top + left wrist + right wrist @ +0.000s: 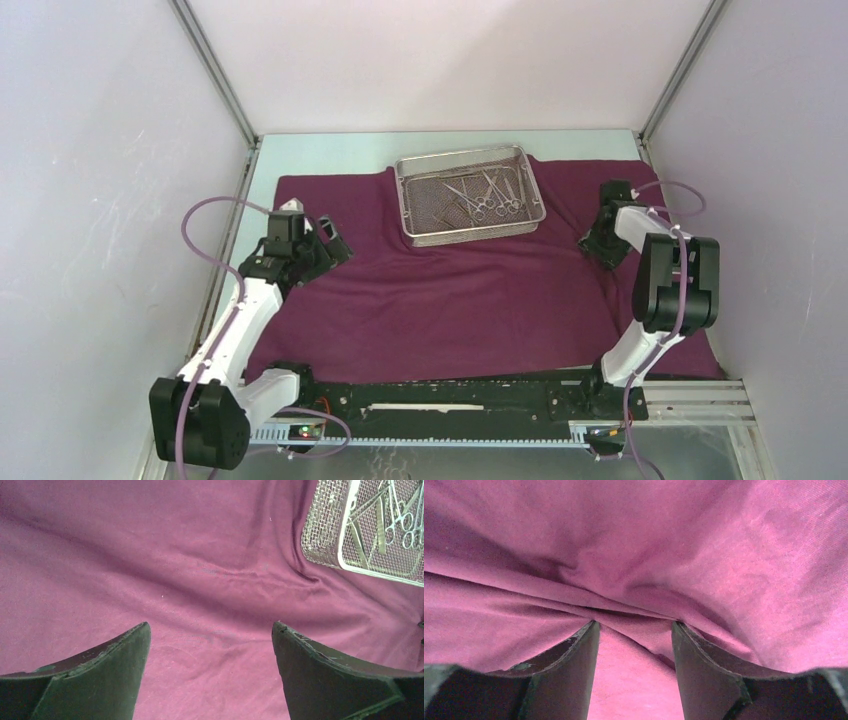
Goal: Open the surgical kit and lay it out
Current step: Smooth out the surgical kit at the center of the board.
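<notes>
The maroon-purple cloth (450, 295) of the surgical kit lies spread over the table. On its far middle stands the wire-mesh tray (462, 154), holding several slim steel instruments (487, 195). My left gripper (335, 240) hovers over the cloth's left part, open and holding nothing. In the left wrist view its jaws (210, 625) stand wide over bare cloth (175, 555), with the tray (345, 542) and instruments (395, 520) at the upper right. My right gripper (597, 245) is down on the cloth's right side. Its jaws (634, 624) stand apart, with a raised fold of cloth (644, 617) across the tips.
Metal frame posts (215, 75) and white walls close in the table on the left, back and right. A bare pale strip of table (330, 150) shows behind the cloth. The arms' base rail (450, 400) runs along the near edge.
</notes>
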`<state>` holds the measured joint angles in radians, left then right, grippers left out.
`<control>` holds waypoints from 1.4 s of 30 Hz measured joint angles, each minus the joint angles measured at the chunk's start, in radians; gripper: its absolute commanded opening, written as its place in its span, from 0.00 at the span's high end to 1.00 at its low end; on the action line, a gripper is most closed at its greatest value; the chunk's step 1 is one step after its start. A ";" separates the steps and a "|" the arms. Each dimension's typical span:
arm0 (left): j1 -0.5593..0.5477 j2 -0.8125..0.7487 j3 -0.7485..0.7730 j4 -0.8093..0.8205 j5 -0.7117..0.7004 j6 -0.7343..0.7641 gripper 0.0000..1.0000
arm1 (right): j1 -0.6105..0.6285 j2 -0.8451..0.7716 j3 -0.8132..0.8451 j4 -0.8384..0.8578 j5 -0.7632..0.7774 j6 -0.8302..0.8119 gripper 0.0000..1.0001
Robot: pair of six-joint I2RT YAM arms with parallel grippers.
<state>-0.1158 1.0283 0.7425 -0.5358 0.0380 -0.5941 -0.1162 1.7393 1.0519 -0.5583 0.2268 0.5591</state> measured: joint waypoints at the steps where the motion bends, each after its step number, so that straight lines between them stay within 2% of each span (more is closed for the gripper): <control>1: 0.000 0.000 0.000 0.000 -0.002 0.000 0.04 | 0.002 -0.002 0.000 -0.003 0.003 -0.005 0.34; 5: 0.018 0.005 0.000 0.003 0.008 -0.017 0.04 | 0.078 -0.010 0.000 -0.035 0.032 -0.020 0.32; 10: 0.066 0.083 0.001 0.030 0.010 -0.037 0.05 | 0.203 -0.032 0.000 -0.064 0.023 -0.019 0.29; 15: 0.124 0.231 0.085 -0.001 -0.095 -0.028 0.06 | 0.296 -0.139 0.004 -0.082 -0.005 -0.008 0.25; 20: 0.213 0.298 0.109 -0.007 -0.183 -0.026 0.09 | 0.387 -0.247 0.018 -0.087 -0.016 0.000 0.24; 24: 0.221 0.375 0.109 -0.022 -0.240 -0.035 0.10 | 0.442 -0.280 0.021 -0.086 -0.032 0.000 0.24; 28: 0.232 0.444 0.109 -0.037 -0.272 -0.059 0.16 | 0.462 -0.311 0.020 -0.085 -0.057 0.000 0.24; 30: 0.247 0.468 0.109 -0.036 -0.281 -0.072 0.24 | 0.462 -0.329 0.020 -0.085 -0.068 -0.001 0.24; 31: 0.255 0.480 0.109 -0.036 -0.285 -0.079 0.32 | 0.462 -0.338 0.020 -0.084 -0.072 -0.001 0.24; 34: 0.286 0.528 0.110 -0.034 -0.295 -0.102 0.73 | 0.462 -0.367 0.016 -0.079 -0.075 -0.003 0.24; 36: 0.301 0.546 0.130 -0.032 -0.297 -0.109 0.95 | 0.458 -0.385 0.005 -0.072 -0.079 -0.004 0.24; 37: 0.309 0.557 0.140 -0.032 -0.299 -0.111 0.99 | 0.456 -0.392 -0.002 -0.071 -0.080 -0.004 0.24; 42: 0.345 0.617 0.212 -0.067 -0.322 -0.101 1.00 | 0.437 -0.397 -0.040 -0.058 -0.098 -0.008 0.24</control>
<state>0.2291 1.6451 0.9543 -0.6025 -0.2836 -0.6952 0.3210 1.3422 1.0115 -0.6167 0.1287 0.5514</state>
